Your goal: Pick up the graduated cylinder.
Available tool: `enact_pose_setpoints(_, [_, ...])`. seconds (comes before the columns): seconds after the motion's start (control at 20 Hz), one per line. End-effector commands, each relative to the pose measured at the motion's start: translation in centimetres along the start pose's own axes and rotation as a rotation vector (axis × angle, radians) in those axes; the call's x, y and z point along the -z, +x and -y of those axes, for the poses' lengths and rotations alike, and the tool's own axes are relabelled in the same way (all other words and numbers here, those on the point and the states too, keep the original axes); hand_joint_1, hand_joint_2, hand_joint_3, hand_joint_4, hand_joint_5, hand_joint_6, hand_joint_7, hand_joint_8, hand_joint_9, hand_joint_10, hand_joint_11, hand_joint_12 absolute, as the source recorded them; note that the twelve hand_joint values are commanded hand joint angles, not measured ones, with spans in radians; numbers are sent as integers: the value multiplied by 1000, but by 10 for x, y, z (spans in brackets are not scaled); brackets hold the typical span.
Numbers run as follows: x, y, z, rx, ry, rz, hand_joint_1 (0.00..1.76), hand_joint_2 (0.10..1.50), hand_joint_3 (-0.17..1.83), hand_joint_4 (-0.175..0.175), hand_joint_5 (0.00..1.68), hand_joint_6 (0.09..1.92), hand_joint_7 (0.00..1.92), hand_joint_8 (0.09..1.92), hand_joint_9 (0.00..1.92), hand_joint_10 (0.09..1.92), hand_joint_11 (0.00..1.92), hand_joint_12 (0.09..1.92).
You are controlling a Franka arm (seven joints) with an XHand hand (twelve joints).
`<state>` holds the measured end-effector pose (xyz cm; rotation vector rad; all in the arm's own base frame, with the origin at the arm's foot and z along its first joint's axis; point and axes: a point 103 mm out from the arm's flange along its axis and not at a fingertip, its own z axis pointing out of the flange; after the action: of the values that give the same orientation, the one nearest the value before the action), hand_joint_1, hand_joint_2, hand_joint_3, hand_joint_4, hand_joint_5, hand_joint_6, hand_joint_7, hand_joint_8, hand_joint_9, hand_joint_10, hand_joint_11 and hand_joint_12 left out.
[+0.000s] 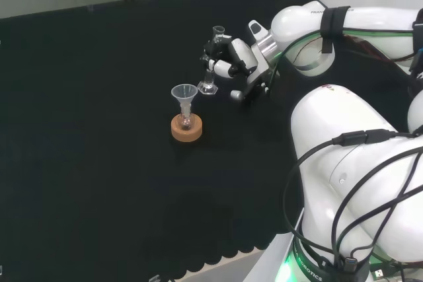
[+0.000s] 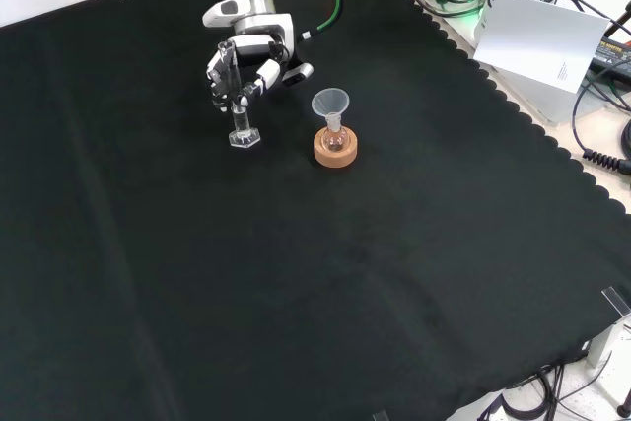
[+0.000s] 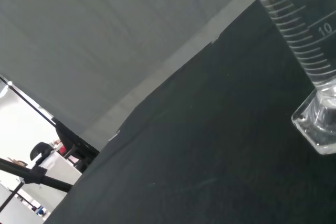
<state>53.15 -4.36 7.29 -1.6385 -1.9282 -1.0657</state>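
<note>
Head view showed my hand (image 1: 236, 64) right up against the graduated cylinder (image 1: 211, 64), which stood upright on the black worktop (image 1: 99, 130) with its long axis vertical. The cylinder sat on the finger side of my palm, and my fingers (image 1: 217, 67) were curled in around its tube, somewhere about its middle; its rim stuck out above them and its base (image 1: 207, 88) below. From the front view I could see the same thing: my hand (image 2: 246, 64) came at it from the side, palm turned toward the glass, the base (image 2: 243, 138) seemingly still down on the cloth. I judged the hold as closed on the tube or very near it, though clear glass made the exact contact hard to tell. In the wrist view the cylinder (image 3: 302, 40) ran close past my palm, its scale marks plain. Just beyond it, on the far side from my wrist, a funnel (image 1: 184, 94) stood in a small flask on a cork ring (image 1: 186, 129), apart from the cylinder. The next move, I judged, called for a straight lift along that vertical axis
</note>
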Motion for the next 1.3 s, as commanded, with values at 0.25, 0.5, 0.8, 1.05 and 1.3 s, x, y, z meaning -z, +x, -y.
enact_pose_setpoints(0.25, [44,5,-12,18,131,156,1081,1200,-1,-106,833,1225,1124,524,1436,87,1381,734])
enact_pose_setpoints(0.5, [67,12,-15,28,207,207,1085,1197,-2,-111,838,1218,1137,512,1444,87,1394,723])
enact_pose_setpoints(0.8, [90,27,-10,35,311,278,1091,1194,-1,-119,843,1210,1148,491,1450,87,1401,704])
enact_pose_setpoints(1.05, [108,49,5,21,396,371,1093,1193,-1,-122,844,1209,1150,489,1451,87,1400,702])
enact_pose_setpoints(1.3, [120,73,30,8,444,445,1094,1193,-2,-123,844,1208,1152,488,1452,87,1400,701])
